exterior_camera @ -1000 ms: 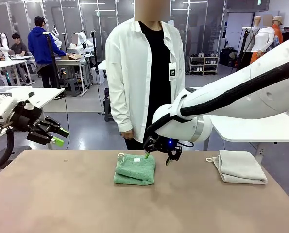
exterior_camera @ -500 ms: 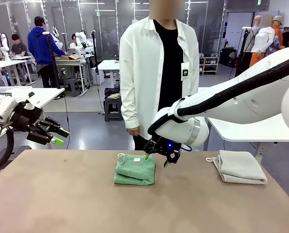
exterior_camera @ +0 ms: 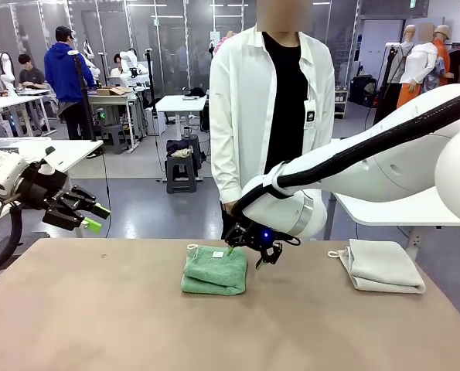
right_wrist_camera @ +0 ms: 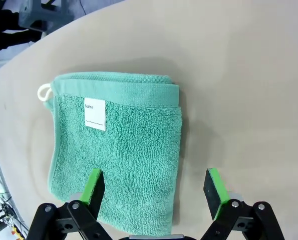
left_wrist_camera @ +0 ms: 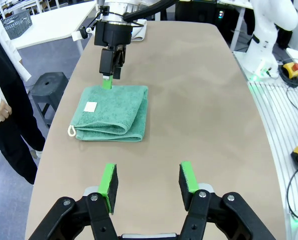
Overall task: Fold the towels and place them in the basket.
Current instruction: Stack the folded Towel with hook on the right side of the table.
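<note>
A folded mint green towel (exterior_camera: 214, 270) lies at the table's middle, with a white label and a small loop at its far left corner. My right gripper (exterior_camera: 245, 253) hovers open just over its right edge. In the right wrist view, one fingertip (right_wrist_camera: 94, 185) is above the green towel (right_wrist_camera: 123, 145) and the other is above bare table. A folded off-white towel (exterior_camera: 382, 266) rests at the far right. My left gripper (exterior_camera: 90, 216) hangs open and empty, raised beyond the table's left end. Its view shows the green towel (left_wrist_camera: 113, 112) ahead of its fingers (left_wrist_camera: 108, 181). The basket is on a white side table.
A person in a white coat (exterior_camera: 272, 116) stands at the far edge, hands down by the sides. White side tables (exterior_camera: 400, 209) stand right and left behind the table. The dark mesh basket (left_wrist_camera: 16, 22) sits on one of them.
The person has stepped to the right along the far edge. My right gripper has shifted slightly left and lower over the green towel. The left arm has not moved.
</note>
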You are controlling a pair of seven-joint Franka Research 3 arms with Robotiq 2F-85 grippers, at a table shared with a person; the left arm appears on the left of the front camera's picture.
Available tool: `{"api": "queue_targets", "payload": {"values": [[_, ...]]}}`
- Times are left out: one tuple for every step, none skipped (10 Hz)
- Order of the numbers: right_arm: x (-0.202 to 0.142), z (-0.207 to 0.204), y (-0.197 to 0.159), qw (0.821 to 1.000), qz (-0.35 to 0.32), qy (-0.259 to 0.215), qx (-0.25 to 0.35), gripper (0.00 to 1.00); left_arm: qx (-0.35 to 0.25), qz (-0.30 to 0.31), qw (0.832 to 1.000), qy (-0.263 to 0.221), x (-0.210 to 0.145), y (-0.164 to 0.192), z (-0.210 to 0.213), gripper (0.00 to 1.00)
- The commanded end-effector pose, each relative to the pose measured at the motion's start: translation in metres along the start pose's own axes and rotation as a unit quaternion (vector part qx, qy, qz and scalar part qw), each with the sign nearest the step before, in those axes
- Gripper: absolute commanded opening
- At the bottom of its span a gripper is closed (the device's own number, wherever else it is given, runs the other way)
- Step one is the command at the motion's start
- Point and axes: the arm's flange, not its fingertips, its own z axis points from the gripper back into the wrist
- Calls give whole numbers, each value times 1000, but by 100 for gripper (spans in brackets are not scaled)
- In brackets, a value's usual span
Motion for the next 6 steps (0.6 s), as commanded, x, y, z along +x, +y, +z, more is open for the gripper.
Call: {"api": "queue_targets", "payload": {"values": [[3, -5, -7, 1000, 7, 2, 29, 100, 3, -1, 1000, 1, 3, -1, 1, 63], [4, -8, -7, 999, 8, 9, 30, 93, 3, -1, 1000, 1, 3, -1, 1, 63], [6, -10, -7, 999, -3, 9, 32, 80, 3, -1, 1000, 1, 3, -1, 1, 63], [6, -11, -7, 1000, -6, 10, 29, 80, 3, -1, 1000, 1, 3, -1, 1, 63], [7, -12, -6, 1000, -7, 10, 26, 80, 3, -1, 1000, 1, 3, -1, 1, 63], [7, -13, -4, 1000, 0, 12, 23, 80, 3, -1, 1000, 1, 3, -1, 1, 63]]}}
